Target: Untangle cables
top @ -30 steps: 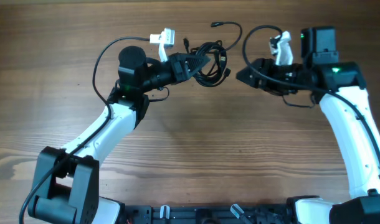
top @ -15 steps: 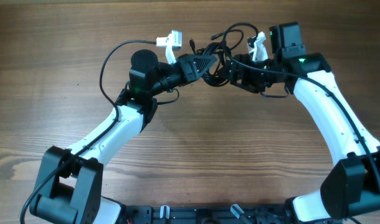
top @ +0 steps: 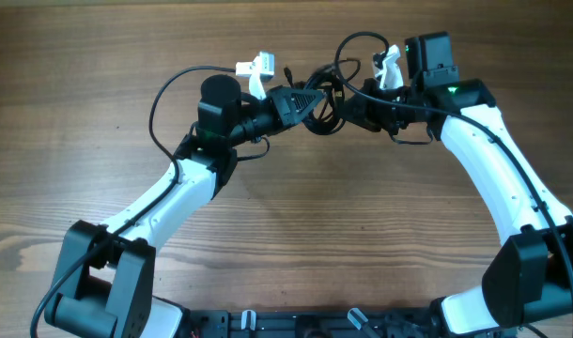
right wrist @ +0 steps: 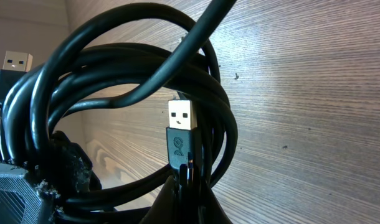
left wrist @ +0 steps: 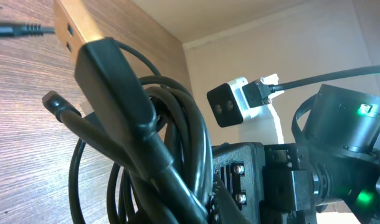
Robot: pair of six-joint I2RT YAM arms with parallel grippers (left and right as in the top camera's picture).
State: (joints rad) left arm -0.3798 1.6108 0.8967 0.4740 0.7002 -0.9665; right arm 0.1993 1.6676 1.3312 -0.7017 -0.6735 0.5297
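From above, the cables (top: 322,92) are a black knot at the far middle of the bench (top: 80,56), between the two hands. The left hand (top: 314,97) is pinched tight on one side of the knot. The right hand (top: 351,98) is on the other side.

From the left wrist, the cables loop thick and crossed right at the hand.

From the right wrist, the right hand is squeezed on one cable just under a silver plug (right wrist: 181,116). I think the hands should pull apart slowly. Then that cable can slide out and the plug will not catch.
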